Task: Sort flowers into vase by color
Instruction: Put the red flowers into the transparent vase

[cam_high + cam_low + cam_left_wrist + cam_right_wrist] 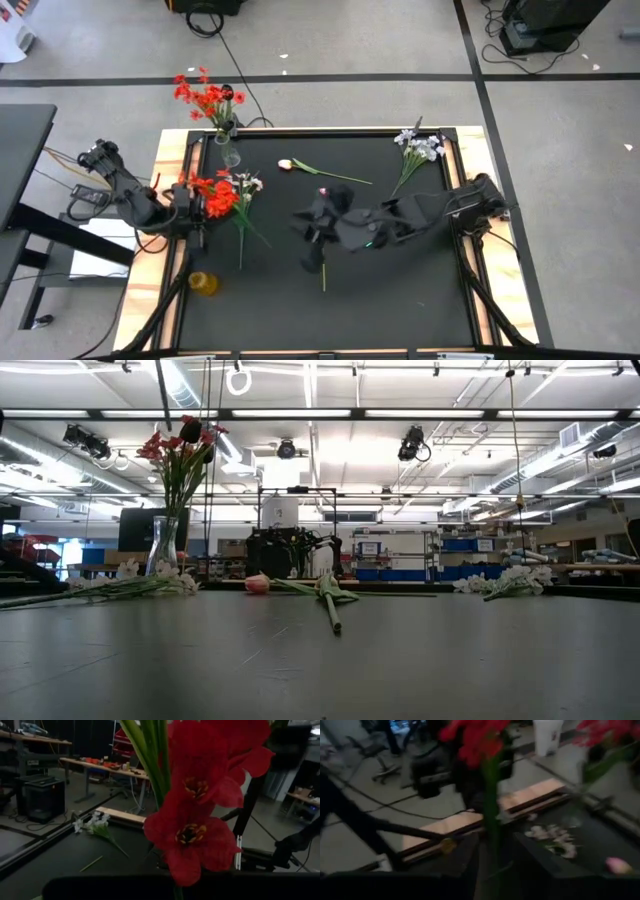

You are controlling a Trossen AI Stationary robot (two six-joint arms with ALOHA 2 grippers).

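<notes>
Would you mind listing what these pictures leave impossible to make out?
- High view: the right gripper covers the upper end of a green stem, so its bloom is hidden.
- High view: the yellow object near the table's edge is too small to identify.
- Left wrist view: the red spray in the left gripper blocks part of the table beyond.
- Low view: both grippers lie outside the picture.

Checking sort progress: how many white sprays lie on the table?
2. One white spray lies beside the red flowers at the table's left; the other near its top right corner, high view. The right arm may hide more.
</notes>
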